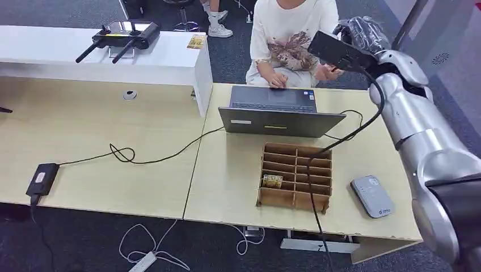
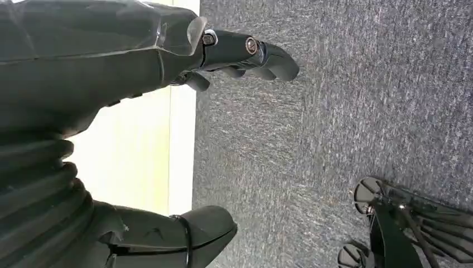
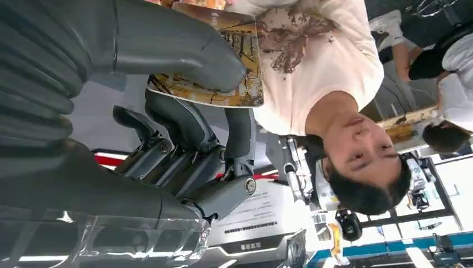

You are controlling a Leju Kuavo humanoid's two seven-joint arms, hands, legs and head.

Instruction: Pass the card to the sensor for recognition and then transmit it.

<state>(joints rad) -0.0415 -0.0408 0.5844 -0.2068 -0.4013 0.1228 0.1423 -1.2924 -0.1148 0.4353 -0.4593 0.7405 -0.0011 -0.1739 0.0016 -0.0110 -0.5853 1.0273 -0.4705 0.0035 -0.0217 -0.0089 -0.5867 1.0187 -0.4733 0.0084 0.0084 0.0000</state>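
We see our right hand [image 3: 184, 111] raised beyond the laptop [image 1: 281, 110], pinching the card [image 3: 223, 61] between thumb and fingers, close to the seated person [image 1: 289, 39]. The card looks thin, light and fairly stiff, with a glossy face that we judge slippery; holding it flat near one edge leaves the rest free to take. Our left hand [image 2: 167, 111] hangs over carpet, fingers loosely apart, holding nothing. The sensor [image 1: 371, 195] lies on the desk, near the laptop.

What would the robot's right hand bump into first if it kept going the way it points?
Probably the person in the cream shirt. The right hand, holding the card, is raised and points toward that person behind the laptop. How much gap is left is unclear.
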